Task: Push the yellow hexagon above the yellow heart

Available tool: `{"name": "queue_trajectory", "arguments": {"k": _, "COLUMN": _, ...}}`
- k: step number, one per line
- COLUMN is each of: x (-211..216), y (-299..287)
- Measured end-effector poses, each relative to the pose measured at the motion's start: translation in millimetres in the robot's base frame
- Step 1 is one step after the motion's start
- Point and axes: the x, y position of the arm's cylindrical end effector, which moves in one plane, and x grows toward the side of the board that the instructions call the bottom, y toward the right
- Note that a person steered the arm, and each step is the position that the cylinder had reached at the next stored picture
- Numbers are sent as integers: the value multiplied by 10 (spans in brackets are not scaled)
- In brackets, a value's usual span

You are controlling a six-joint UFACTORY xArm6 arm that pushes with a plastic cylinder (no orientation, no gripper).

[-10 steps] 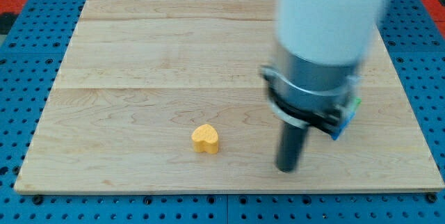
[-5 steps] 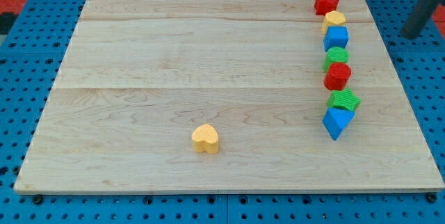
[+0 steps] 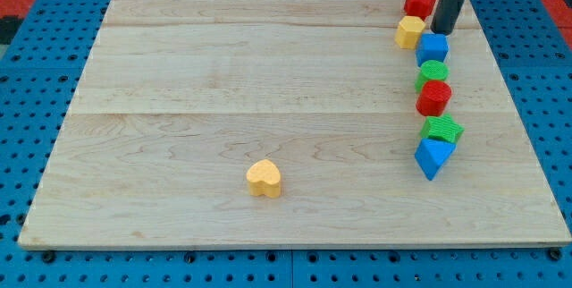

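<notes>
Pale wooden table (image 3: 223, 73): blocks are carried in a column at the view's right. Dark rod: my tip (image 3: 440, 30) is set just right of the small yellow hexagon block (image 3: 409, 31) (no hand is fitted). Yellow heart block (image 3: 264, 178): placed well apart, toward the view's bottom.

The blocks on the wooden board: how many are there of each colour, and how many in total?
Red: 2, a star-like block and a round one
Yellow: 2, the yellow hexagon and the yellow heart
Blue: 2
Green: 2
Total: 8

My tip stands just right of the yellow hexagon.
</notes>
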Motion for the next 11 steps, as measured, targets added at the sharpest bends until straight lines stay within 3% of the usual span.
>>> {"name": "queue_trajectory", "arguments": {"k": 1, "x": -13, "y": -420}}
{"name": "queue_trajectory", "arguments": {"k": 2, "x": -156, "y": -1199}}
{"name": "queue_trajectory", "arguments": {"k": 3, "x": 42, "y": -1590}}
{"name": "queue_trajectory", "arguments": {"k": 5, "x": 284, "y": -1884}}
{"name": "queue_trajectory", "arguments": {"k": 10, "x": 284, "y": -1656}}
{"name": "queue_trajectory", "arguments": {"k": 11, "x": 175, "y": -1361}}
